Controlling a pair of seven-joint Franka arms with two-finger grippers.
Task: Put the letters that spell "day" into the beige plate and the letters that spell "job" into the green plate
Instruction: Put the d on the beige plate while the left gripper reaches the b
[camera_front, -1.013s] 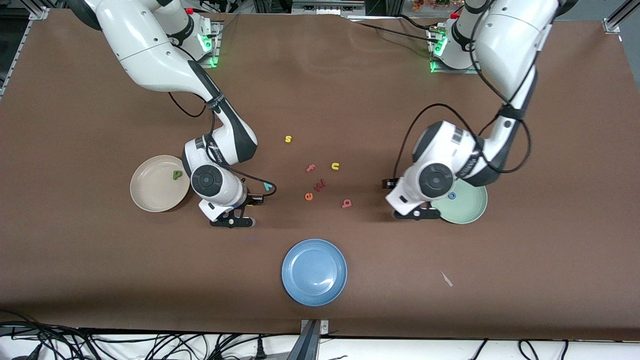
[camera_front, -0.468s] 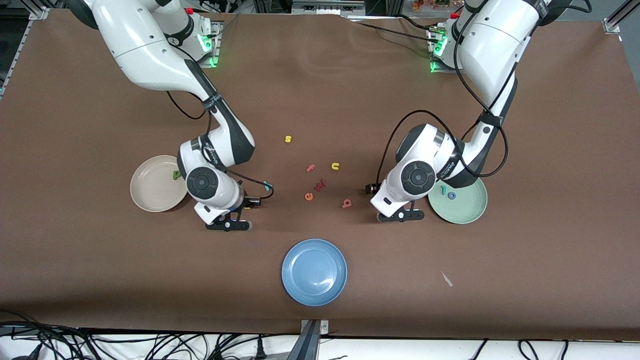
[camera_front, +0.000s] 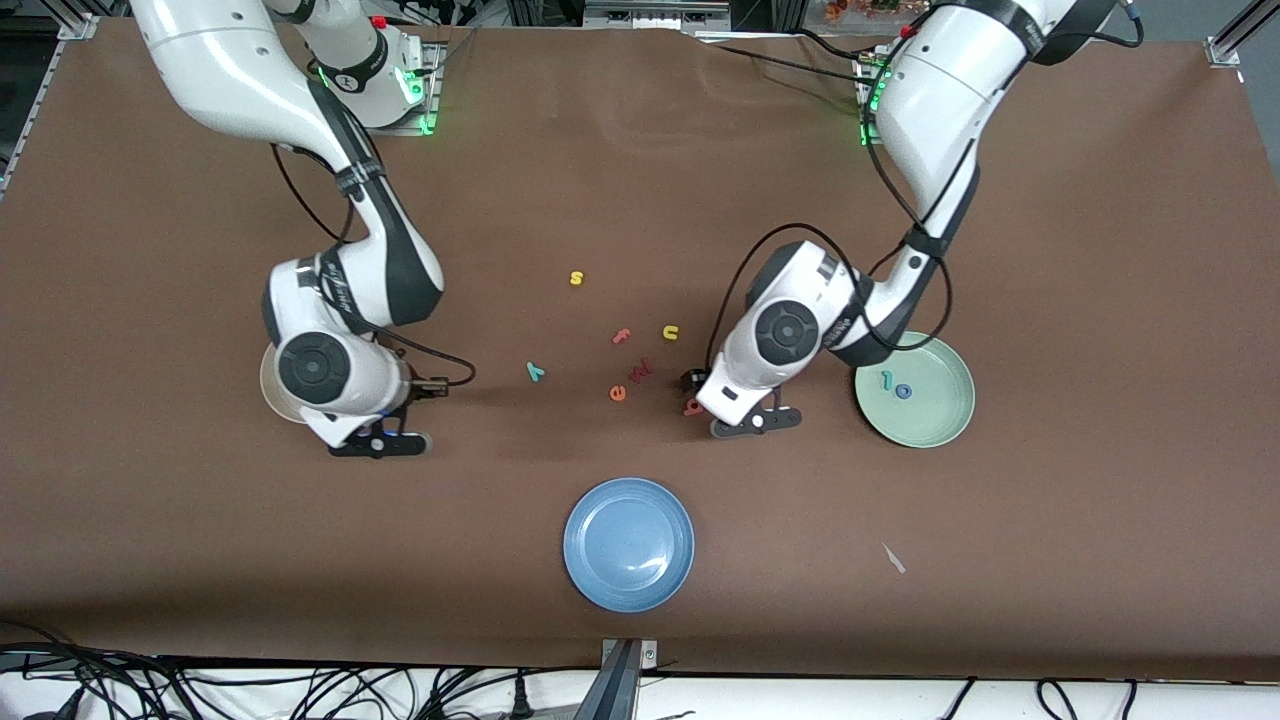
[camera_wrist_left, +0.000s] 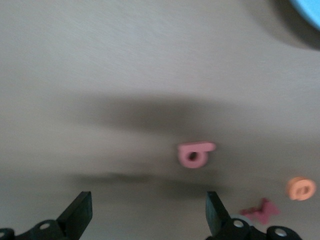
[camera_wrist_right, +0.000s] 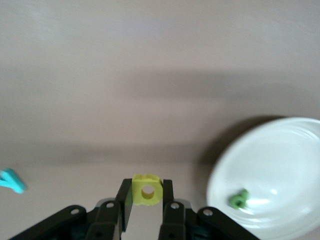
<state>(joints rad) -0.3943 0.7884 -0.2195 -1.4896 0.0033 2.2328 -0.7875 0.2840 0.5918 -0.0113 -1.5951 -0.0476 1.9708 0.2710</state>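
My right gripper (camera_wrist_right: 147, 197) is shut on the yellow "a" (camera_wrist_right: 147, 190) and hangs over the table just beside the beige plate (camera_wrist_right: 280, 165), which holds the dark green "d" (camera_wrist_right: 239, 199). In the front view that arm hides most of the beige plate (camera_front: 268, 385). The teal "y" (camera_front: 535, 372) lies on the table toward the middle. My left gripper (camera_wrist_left: 148, 215) is open above the table, close to the salmon-pink "b" (camera_wrist_left: 194, 154). The green plate (camera_front: 940, 425) holds the light-blue "j" (camera_front: 886, 378) and the blue "o" (camera_front: 903, 391).
A blue plate (camera_front: 628, 543) sits nearest the front camera. Loose letters lie in the middle: a yellow "s" (camera_front: 576, 278), a yellow "u" (camera_front: 671, 332), a pink "f" (camera_front: 622, 336), a red "w" (camera_front: 640, 369) and an orange "e" (camera_front: 618, 393).
The right arm has carried the yellow "a" toward the beige plate, uncovering the teal "y". The left arm has moved from the green plate to the pink "b".
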